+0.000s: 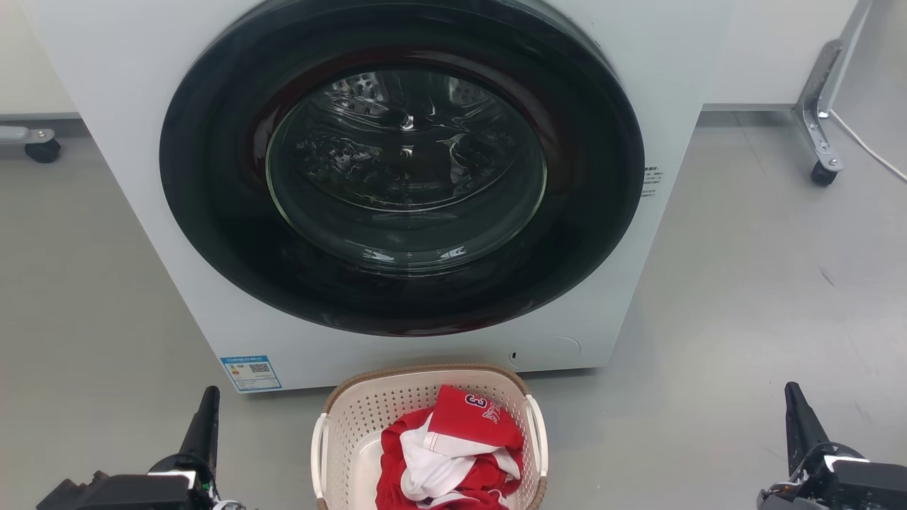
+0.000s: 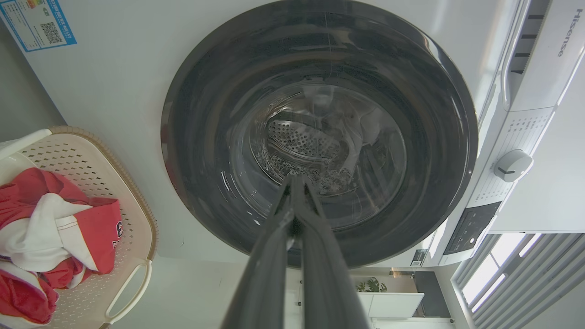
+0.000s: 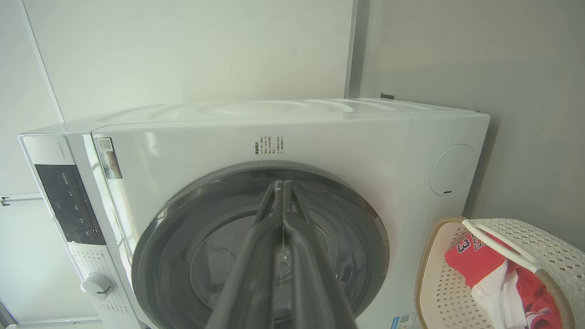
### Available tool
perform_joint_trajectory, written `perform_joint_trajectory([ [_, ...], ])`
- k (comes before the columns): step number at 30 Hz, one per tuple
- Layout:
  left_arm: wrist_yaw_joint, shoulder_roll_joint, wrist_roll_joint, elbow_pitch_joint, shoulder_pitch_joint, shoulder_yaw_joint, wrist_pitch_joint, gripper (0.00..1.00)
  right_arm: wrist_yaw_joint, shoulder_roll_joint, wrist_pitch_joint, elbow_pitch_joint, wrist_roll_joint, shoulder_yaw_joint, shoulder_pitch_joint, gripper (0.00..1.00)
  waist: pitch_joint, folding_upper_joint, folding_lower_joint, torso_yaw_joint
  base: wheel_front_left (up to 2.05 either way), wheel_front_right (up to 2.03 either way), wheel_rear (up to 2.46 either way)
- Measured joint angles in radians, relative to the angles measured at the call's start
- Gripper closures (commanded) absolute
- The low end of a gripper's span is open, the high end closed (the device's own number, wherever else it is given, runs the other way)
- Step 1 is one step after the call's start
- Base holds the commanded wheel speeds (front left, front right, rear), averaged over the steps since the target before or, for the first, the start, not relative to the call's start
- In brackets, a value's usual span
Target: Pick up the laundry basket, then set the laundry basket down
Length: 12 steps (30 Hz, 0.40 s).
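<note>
The laundry basket (image 1: 368, 418) stands on the grey floor just in front of the washing machine, cream and perforated with a brown rim and white side handles. Red and white clothes (image 1: 453, 453) lie inside it. It also appears at the left edge of the left wrist view as the laundry basket (image 2: 98, 169) and at the lower right of the right wrist view as the laundry basket (image 3: 438, 283). My left gripper (image 1: 207, 405) is shut and sits well left of the basket; its tips (image 2: 295, 179) meet. My right gripper (image 1: 793, 398) is shut, far to the basket's right, fingertips together (image 3: 281, 183).
The white washing machine (image 1: 142, 177) with its closed dark round door (image 1: 404, 170) stands directly behind the basket. A wheeled metal frame leg (image 1: 818, 120) is at the back right and a caster (image 1: 42, 149) at the back left. Bare floor lies on both sides.
</note>
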Motion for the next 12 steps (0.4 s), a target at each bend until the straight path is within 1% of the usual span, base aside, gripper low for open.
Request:
perform_joint_trajectory([
  [12,0.000,0.000,0.000,0.000,0.000,0.000,0.000,1.00,0.000,0.000,0.000,0.000,0.000,0.000,0.000,1.00,0.000,0.0000,0.0000,0.000,0.00,0.00,0.00],
])
